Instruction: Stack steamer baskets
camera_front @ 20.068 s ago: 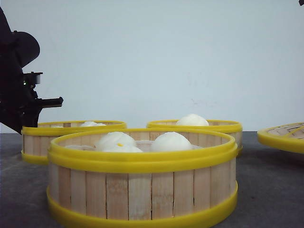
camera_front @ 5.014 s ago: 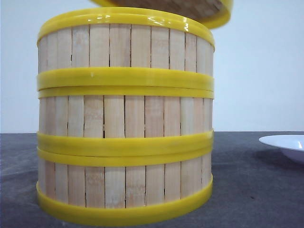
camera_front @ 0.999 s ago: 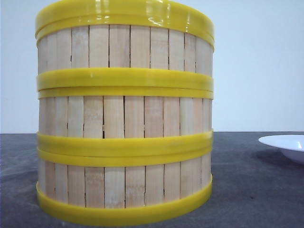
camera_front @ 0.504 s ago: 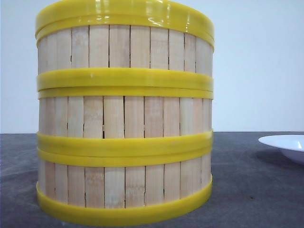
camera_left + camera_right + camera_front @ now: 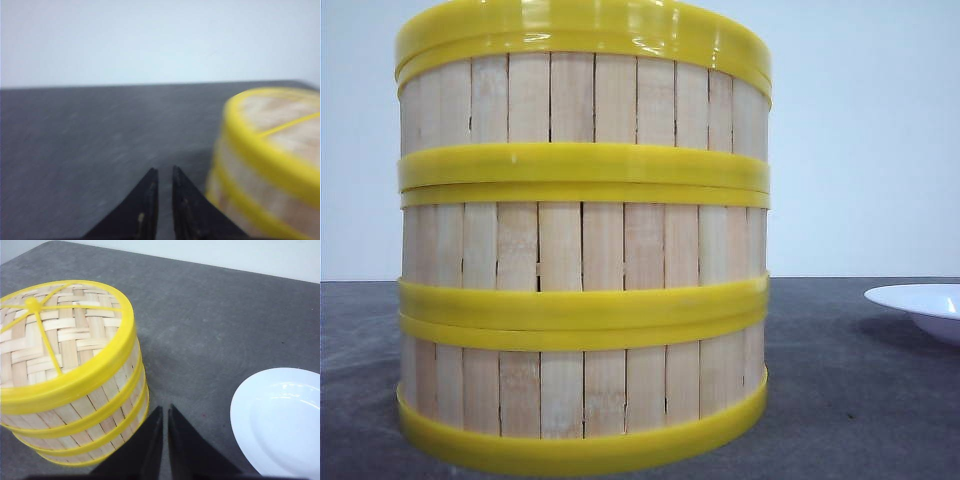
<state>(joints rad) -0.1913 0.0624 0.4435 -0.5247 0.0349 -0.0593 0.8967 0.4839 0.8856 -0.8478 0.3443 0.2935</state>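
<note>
Three steamer baskets stand stacked in one column close in the front view: the top one (image 5: 582, 100), the middle one (image 5: 582, 240) and the bottom one (image 5: 582, 390). A yellow-rimmed woven lid (image 5: 55, 335) sits flat on top of them. My right gripper (image 5: 165, 409) is shut and empty, above the table beside the stack (image 5: 100, 415), between it and the plate. My left gripper (image 5: 163, 172) is shut with nothing in it, off to the side of the stack (image 5: 270, 175); this view is blurred. Neither gripper shows in the front view.
A white plate (image 5: 285, 420) lies on the dark grey table (image 5: 850, 400) to the right of the stack, its edge showing in the front view (image 5: 920, 305). A pale wall stands behind the table.
Twenty seconds ago the baskets stood apart with buns in them. Five seconds ago the lid hung tilted over the stack; it now rests on it. Nothing moved in the last second.
</note>
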